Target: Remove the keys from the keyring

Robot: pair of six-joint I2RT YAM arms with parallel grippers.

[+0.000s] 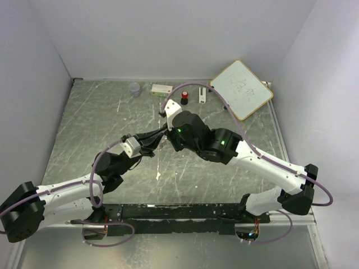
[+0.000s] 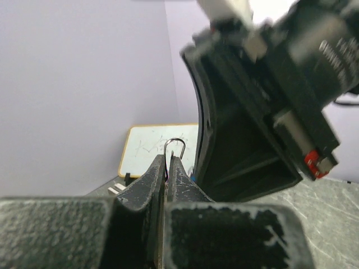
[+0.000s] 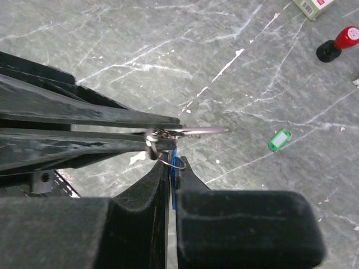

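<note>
Mid-air above the grey marbled counter, our left gripper has its jaws pinched on a thin silver wire keyring, likely stiff, light and slippery. Our right gripper has its jaws closed on the plastic head of a small blue-headed key, probably the surest hold. A green-headed key lies on the counter.

Bright, even overhead light in the top view; soft shadows beneath both arms on the table, pale sheen on its marbled surface toward 10 o'clock. Dimmer in the left wrist view: left gripper dark and blurred at 6 o'clock, keyring fairly crisp at centre, whiteboard hazy behind. Sharp in the right wrist view on table veins and green key at 3 o'clock; glint on the keyring at centre; right gripper and blue key soft toward 6 o'clock.
</note>
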